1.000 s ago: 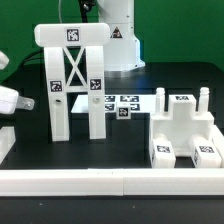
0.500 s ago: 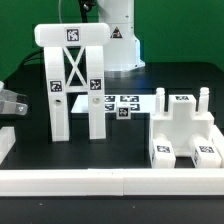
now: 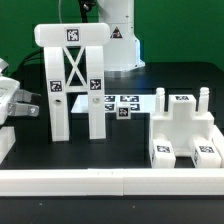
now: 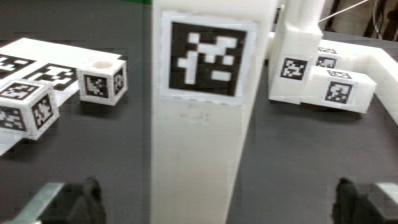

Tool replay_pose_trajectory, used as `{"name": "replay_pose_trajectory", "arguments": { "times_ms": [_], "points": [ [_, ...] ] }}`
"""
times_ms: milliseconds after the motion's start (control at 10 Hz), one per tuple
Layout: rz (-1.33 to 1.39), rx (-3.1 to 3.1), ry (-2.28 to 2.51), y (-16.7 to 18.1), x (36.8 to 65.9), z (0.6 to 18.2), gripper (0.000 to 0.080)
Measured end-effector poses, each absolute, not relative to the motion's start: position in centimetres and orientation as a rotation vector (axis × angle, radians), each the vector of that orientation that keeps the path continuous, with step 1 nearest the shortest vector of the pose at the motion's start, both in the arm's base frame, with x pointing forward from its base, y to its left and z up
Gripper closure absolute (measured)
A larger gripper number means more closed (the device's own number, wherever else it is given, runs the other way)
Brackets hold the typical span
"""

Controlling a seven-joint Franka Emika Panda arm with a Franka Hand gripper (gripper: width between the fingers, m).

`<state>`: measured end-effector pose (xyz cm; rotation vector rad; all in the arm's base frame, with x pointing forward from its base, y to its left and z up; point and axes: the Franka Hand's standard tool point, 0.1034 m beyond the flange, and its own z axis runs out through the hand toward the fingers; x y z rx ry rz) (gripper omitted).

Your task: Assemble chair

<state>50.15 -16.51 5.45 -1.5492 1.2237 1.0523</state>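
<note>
A tall white chair frame (image 3: 74,80) with crossed braces and several tags stands upright left of centre. At the exterior view's right sits a boxy white chair piece (image 3: 182,125) with two posts. My gripper (image 3: 30,103) hangs at the exterior view's left edge, level with the frame's lower half and just short of its near leg. In the wrist view a tagged white upright of the frame (image 4: 210,110) fills the middle. My gripper (image 4: 217,202) is open, with one dark finger (image 4: 71,203) on each side of the upright and clear gaps between. Nothing is held.
The marker board (image 3: 125,100) lies flat behind the frame, with a small tagged white block (image 3: 122,113) at its front. The arm's base (image 3: 118,35) rises at the back. A long white rail (image 3: 110,180) borders the front, and another runs along the right.
The gripper has shifted at the left edge, turning and edging toward the frame's near leg. Its jaws stay open and the chair pieces have not moved.
</note>
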Motion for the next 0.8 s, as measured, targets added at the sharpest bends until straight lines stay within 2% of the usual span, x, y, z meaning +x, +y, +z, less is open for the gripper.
{"name": "replay_pose_trajectory", "arguments": {
  "times_ms": [800],
  "points": [
    [1.101, -1.534, 1.2, -13.7, 50.9, 5.6, 0.0151]
  ]
}}
